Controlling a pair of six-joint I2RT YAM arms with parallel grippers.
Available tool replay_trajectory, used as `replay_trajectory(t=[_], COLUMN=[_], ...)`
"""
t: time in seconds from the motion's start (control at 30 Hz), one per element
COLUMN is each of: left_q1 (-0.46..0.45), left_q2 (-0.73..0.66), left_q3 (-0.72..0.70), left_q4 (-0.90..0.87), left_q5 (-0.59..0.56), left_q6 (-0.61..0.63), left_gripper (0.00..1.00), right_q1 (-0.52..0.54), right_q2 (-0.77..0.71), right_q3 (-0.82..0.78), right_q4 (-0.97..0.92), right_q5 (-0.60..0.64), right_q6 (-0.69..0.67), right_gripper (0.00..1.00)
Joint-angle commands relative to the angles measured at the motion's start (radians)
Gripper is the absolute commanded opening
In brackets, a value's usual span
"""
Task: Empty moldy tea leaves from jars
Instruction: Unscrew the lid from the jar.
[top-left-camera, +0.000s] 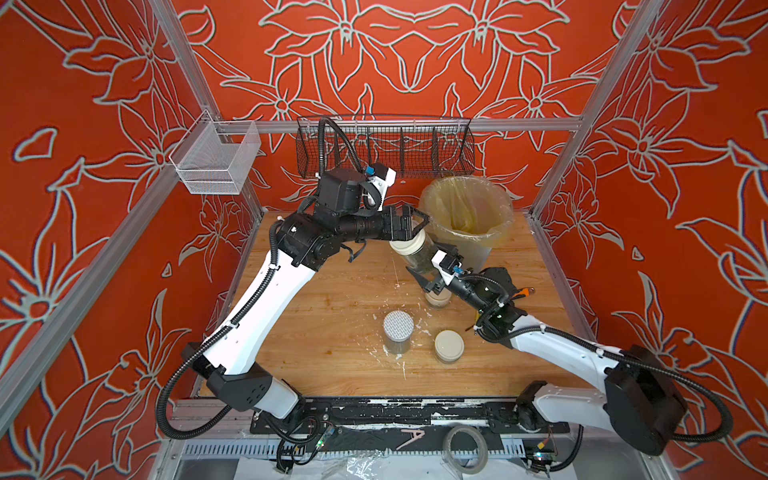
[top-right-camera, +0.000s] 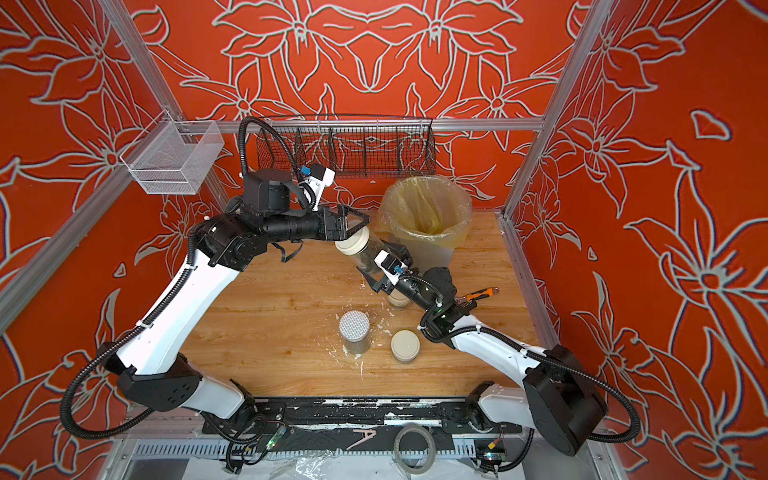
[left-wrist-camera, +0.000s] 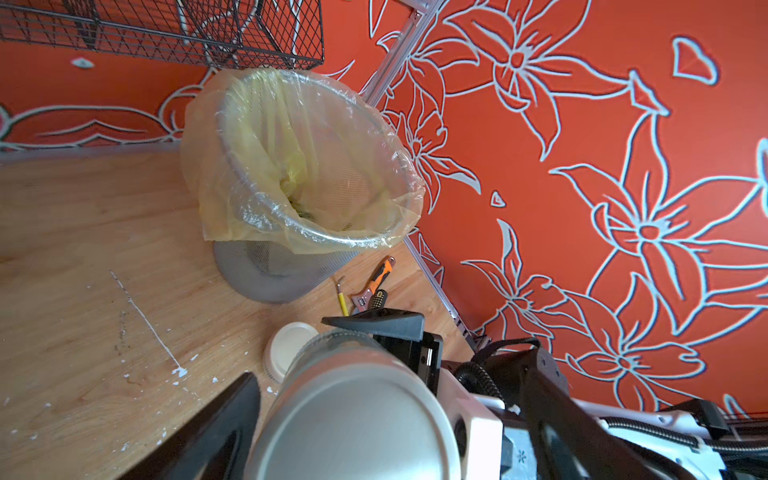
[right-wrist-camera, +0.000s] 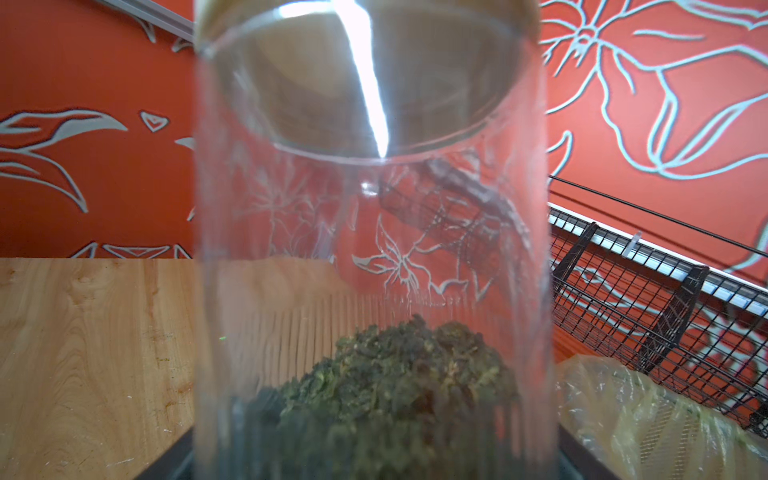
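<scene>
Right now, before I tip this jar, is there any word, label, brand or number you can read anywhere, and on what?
No readable text in any view.
tilted jar and its cream lid: no label.
dotted lid: dot pattern only, no letters.
cream-lidded jar: blank.
bin liner: plain, no print.
orange-handled wrench: any marking is too small to read.

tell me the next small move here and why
Probably close the left tool on the cream lid and work it off: its jaws stand open around the lid, the right tool grips the tilted tall jar, and the tea leaves sit inside.
</scene>
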Motion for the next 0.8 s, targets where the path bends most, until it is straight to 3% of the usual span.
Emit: replay_trajectory(t=[0.0,0.17,0.33,0.43,0.77], left_q1=[-0.003,-0.003,-0.003,-0.003,-0.003], left_q2=[-0.024,-0.043,-0.057,-0.055,0.022], left_q3=[-0.014,-0.036,-0.033,-0.035,0.005], left_q4=[-0.004,0.016,-0.061,-0.101,-0.182], left_q5=[-0.079,0.047,0.227,0.217,0.172], left_q6=[0.064,0.134,0.399,0.471,0.510], left_gripper=[0.97,0.97,0.97,0.97,0.97], right_q1=[0.006,0.007,0.006,0.006,0.007], right_q2=[-0.047,-0.055,-0.060,-0.064,-0.067], right_q3=[0.002,0.001,0.004,0.005,0.015], right_q4=[0.126,0.129,0.124,0.111,0.083], right_q5=[-0.027,-0.027,-0.039,-0.048,-0.066], right_q6=[0.026,0.029,0.035,0.036,0.035], right_gripper=[0.06,0.06,0.06,0.05,0.06])
